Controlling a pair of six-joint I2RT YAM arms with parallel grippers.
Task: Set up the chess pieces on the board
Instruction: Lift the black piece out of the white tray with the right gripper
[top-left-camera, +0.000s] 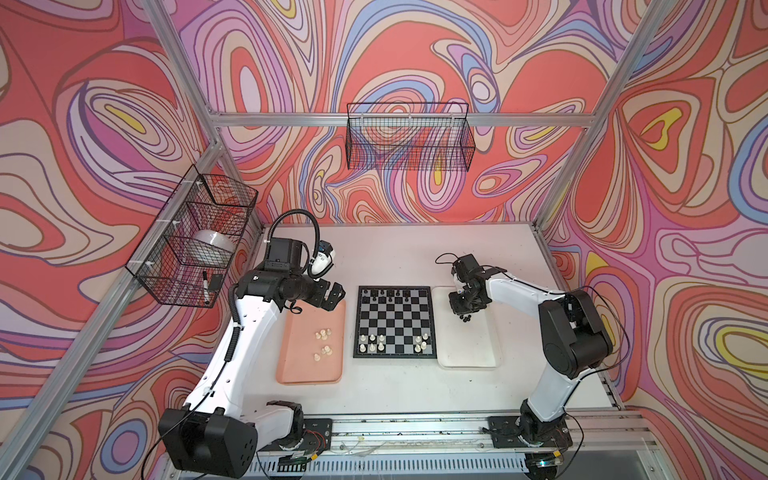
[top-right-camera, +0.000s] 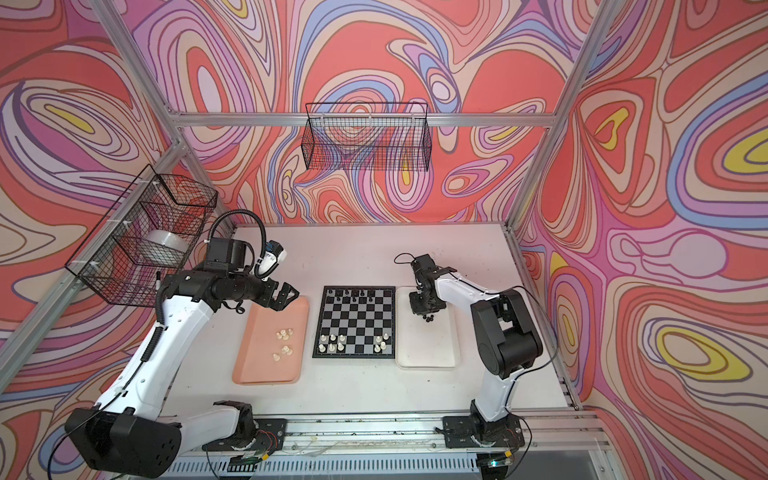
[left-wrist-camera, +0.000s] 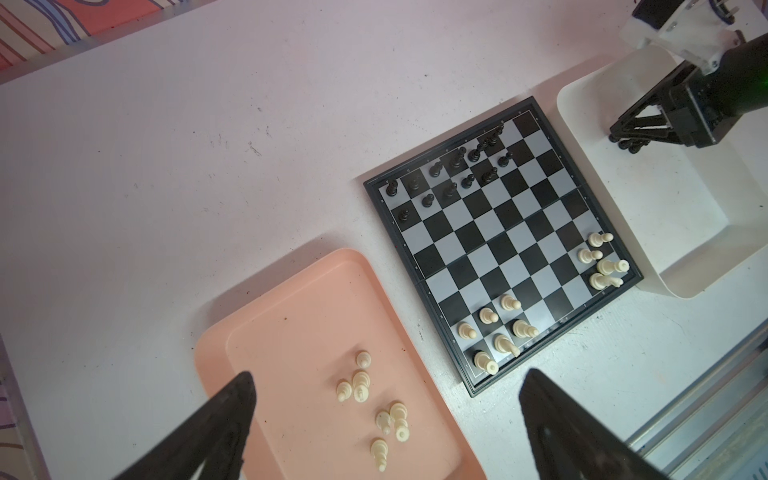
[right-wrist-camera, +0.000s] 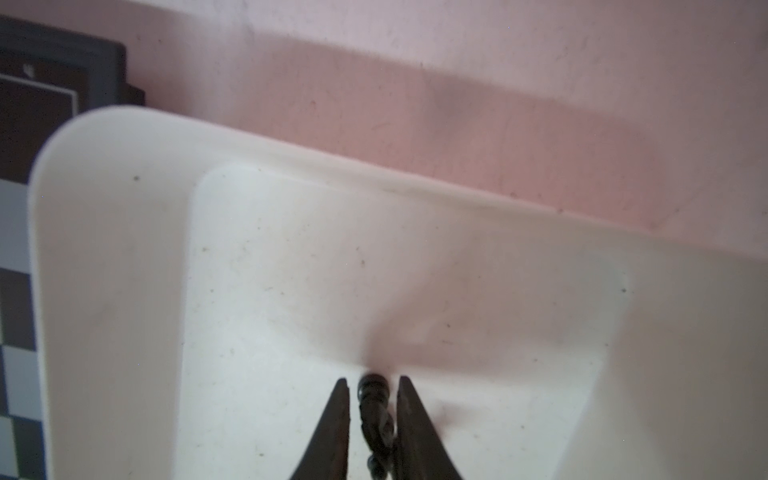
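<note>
Right tool (right-wrist-camera: 372, 379) straddles a black piece (right-wrist-camera: 376, 411) in the white tray (right-wrist-camera: 104, 249), right of the board (top-left-camera: 395, 322) — narrow, grip uncertain. Left tool (top-left-camera: 336, 296) gapes empty. Likely light, slick, tippy — pinch its waist.

- board (top-left-camera: 395, 322): black and silvery-grey checks, black border
- cream-white chess pieces (left-wrist-camera: 488, 316); black chess pieces (left-wrist-camera: 391, 189)
- pink tray (top-left-camera: 291, 365); white tray (top-left-camera: 469, 353)
- walls (top-left-camera: 104, 124): red, lilac, yellow swirls
</note>
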